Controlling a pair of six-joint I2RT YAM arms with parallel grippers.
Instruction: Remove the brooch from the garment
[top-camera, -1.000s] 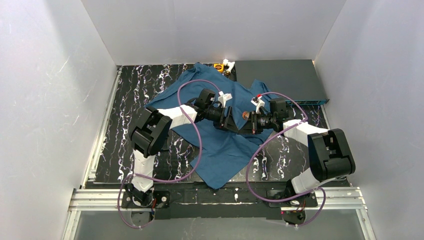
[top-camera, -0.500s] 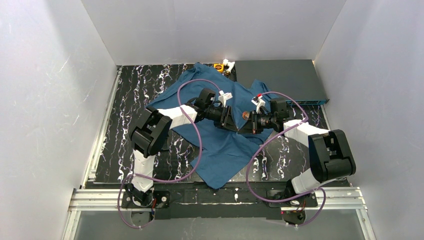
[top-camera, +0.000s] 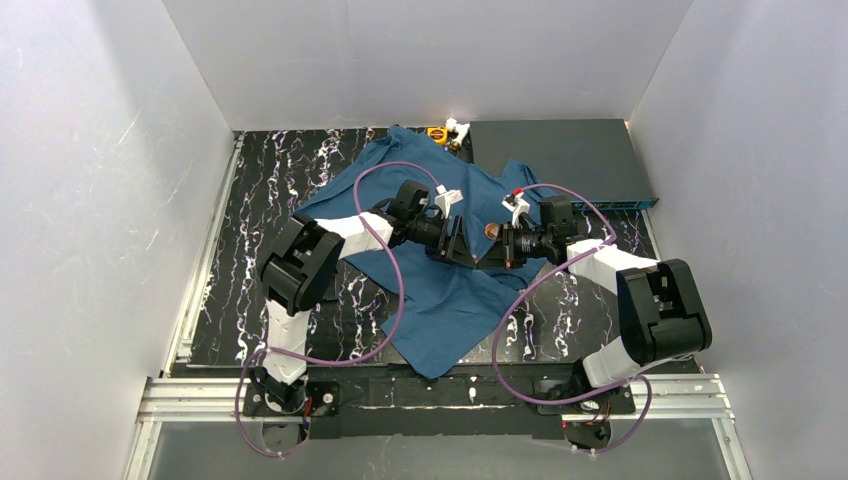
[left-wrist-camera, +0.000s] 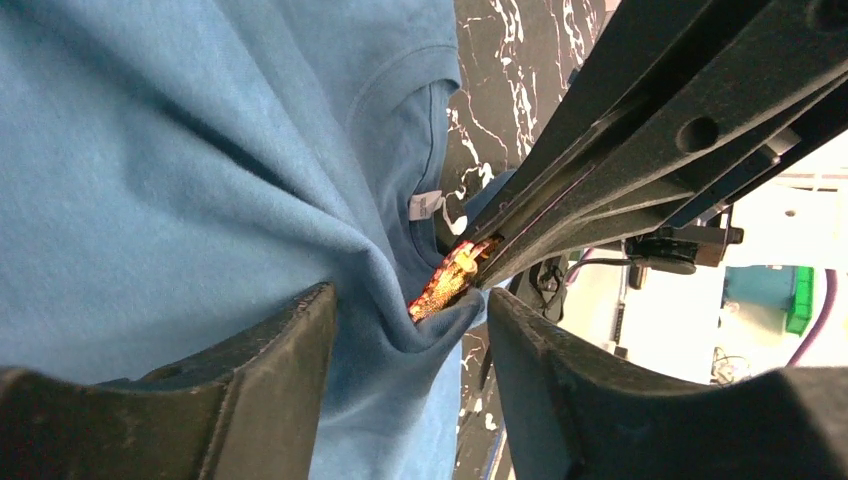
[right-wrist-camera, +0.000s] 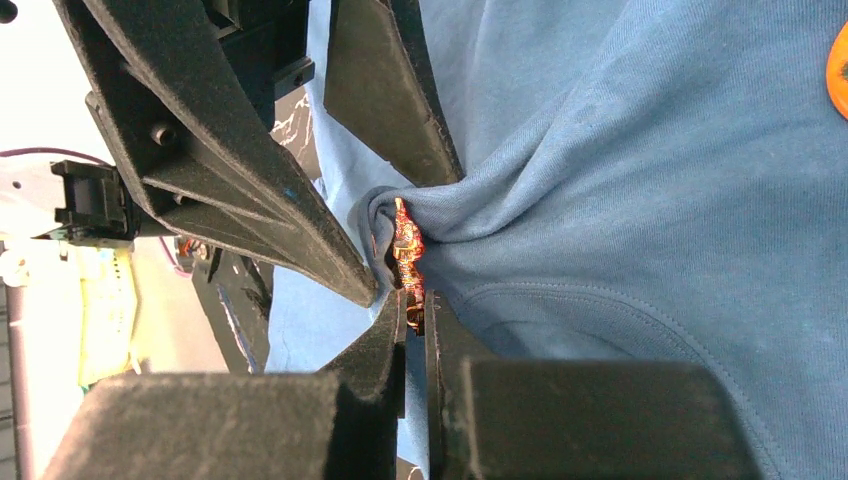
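I am tugging at the brooch (right-wrist-camera: 407, 255), not yet free of the garment (top-camera: 440, 300)

The garment is lying spread over the table (top-camera: 260, 200); my left gripper (left-wrist-camera: 410, 295) is open around a bunched fold while my right gripper (right-wrist-camera: 416, 300) is clamping the brooch, which is sitting on that raised cloth. Pulling it clear remains.

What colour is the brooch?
The brooch is glittery orange-gold with darker flecks, clearest in the right wrist view.

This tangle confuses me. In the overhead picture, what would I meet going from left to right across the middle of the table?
Left arm, brooch on the blue shirt, right arm.
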